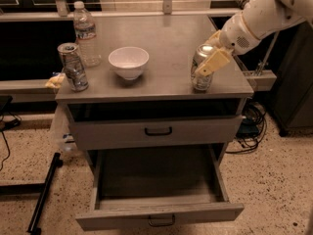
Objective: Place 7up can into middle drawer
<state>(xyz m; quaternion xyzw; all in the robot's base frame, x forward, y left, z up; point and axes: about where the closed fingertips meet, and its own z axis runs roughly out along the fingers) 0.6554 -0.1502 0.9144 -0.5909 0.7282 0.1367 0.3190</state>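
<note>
The 7up can (200, 76), short and silvery, stands at the front right of the cabinet top (166, 33). My gripper (211, 51) reaches in from the upper right, shut on the can. One yellowish finger (214, 62) lies across the can's front, and the other sits behind its top. The middle drawer (122, 219) is pulled open below, with a small dark handle on its front, and nothing lies inside. The handled drawer front above it (157, 131) is closed.
On the cabinet top stand a white bowl (128, 61), a taller dark-patterned can (73, 67) and a water bottle (85, 33). A yellowish object (55, 81) lies on the ledge at left. Cables (249, 126) trail on the floor at right, and a black pole (44, 192) lies at left.
</note>
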